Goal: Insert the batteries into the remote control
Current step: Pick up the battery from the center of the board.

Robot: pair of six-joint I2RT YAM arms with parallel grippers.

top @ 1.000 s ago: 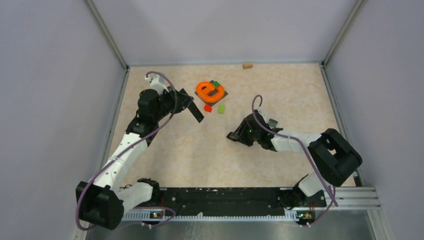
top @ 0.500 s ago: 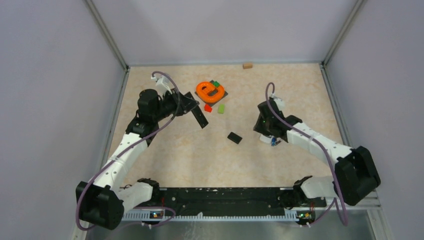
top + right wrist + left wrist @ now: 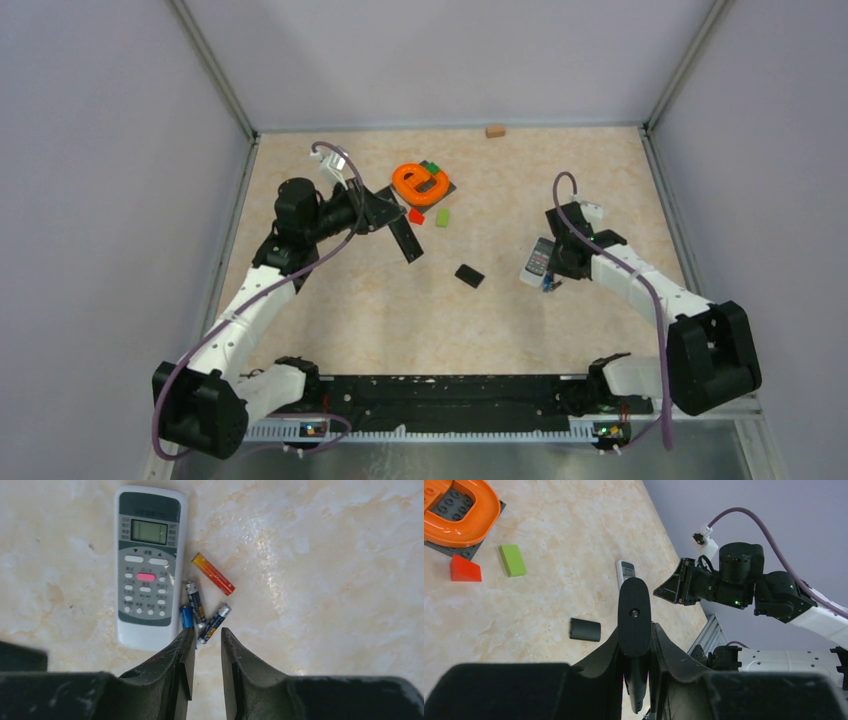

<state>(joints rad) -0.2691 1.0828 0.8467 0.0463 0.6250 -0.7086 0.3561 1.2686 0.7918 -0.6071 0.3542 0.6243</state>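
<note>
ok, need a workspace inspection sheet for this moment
Surface: beige marbled table, no damage seen.
Job's things: white remote lying face up; batteries loose beside it, one orange-red, the others blue-black; black remote held off the table.
Clutter: small black piece lying alone; orange ring on a dark plate; red block; green block; tan block at the far edge.
Grippers: left gripper shut on the black remote; right gripper open, empty, over the batteries.
Cables: purple cable on each arm, no snag seen.
Surroundings: grey walls; metal rail.
</note>
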